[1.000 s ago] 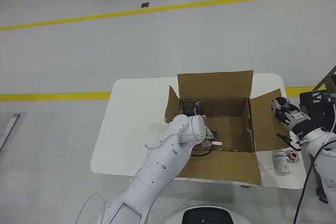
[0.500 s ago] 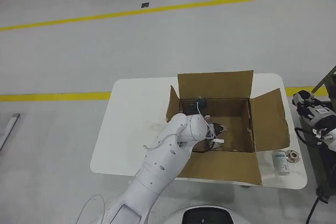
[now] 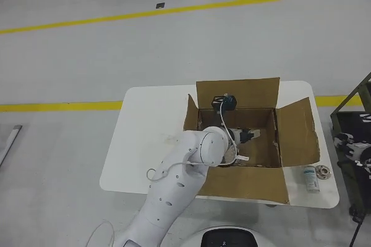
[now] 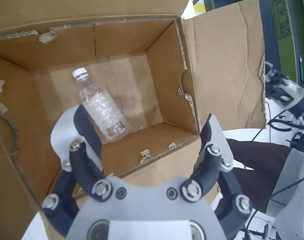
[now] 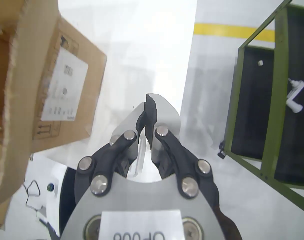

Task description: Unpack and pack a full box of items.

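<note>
An open cardboard box (image 3: 295,133) stands on the white table (image 3: 148,142). Inside it, a clear plastic water bottle (image 4: 102,111) with a white cap lies on the floor of the box. My left gripper (image 4: 145,123) hangs open above the box interior, apart from the bottle and nearer the box's right side (image 3: 248,134). My right gripper (image 5: 148,118) is shut with nothing between its fingers. It sits off the table's right edge (image 3: 349,147), beside the box's right flap (image 5: 54,88).
A small white bottle (image 3: 309,178) and a small round piece (image 3: 324,171) sit on the table's front right corner. A green metal rack (image 5: 271,101) stands just right of the table. The table's left half is bare.
My right arm has drawn back to the right, from over the right flap to beyond the table edge. My left gripper has shifted right and back inside the box.
</note>
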Controlling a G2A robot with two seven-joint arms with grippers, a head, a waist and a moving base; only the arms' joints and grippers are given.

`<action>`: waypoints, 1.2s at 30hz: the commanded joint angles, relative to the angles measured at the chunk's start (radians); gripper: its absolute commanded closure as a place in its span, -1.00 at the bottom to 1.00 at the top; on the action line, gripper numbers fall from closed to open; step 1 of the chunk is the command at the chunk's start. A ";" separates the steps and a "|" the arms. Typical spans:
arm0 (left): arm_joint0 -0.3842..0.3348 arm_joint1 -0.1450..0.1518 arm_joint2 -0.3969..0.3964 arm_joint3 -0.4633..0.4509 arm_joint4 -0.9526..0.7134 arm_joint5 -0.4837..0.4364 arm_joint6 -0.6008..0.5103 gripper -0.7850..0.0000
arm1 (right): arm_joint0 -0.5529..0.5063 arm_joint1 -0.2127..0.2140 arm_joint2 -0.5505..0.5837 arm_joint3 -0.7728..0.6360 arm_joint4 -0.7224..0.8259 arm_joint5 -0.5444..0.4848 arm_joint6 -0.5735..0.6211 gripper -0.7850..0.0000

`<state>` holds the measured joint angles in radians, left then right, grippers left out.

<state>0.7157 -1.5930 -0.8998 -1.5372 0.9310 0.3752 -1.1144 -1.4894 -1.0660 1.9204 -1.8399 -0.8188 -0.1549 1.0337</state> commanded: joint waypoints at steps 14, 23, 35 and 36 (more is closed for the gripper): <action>0.031 0.008 -0.026 -0.047 0.034 0.007 -0.020 -1.00 | -0.003 0.004 -0.082 0.023 -0.034 -0.006 0.099 -1.00; 0.031 0.008 -0.026 -0.047 0.034 0.007 -0.020 -1.00 | -0.013 0.000 -0.148 0.049 -0.053 0.075 0.069 -1.00; 0.031 0.008 -0.026 -0.047 0.034 0.007 -0.020 -1.00 | 0.011 -0.002 -0.264 0.086 -0.093 0.115 0.078 -0.62; 0.031 0.008 -0.026 -0.047 0.034 0.007 -0.020 -1.00 | 0.012 -0.002 -0.271 0.092 -0.098 0.115 0.076 -0.60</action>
<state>0.7468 -1.5855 -0.9256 -1.5846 0.9652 0.3817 -1.1348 -1.4781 -1.0679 1.6546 -1.7530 -0.9131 -0.0402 1.1113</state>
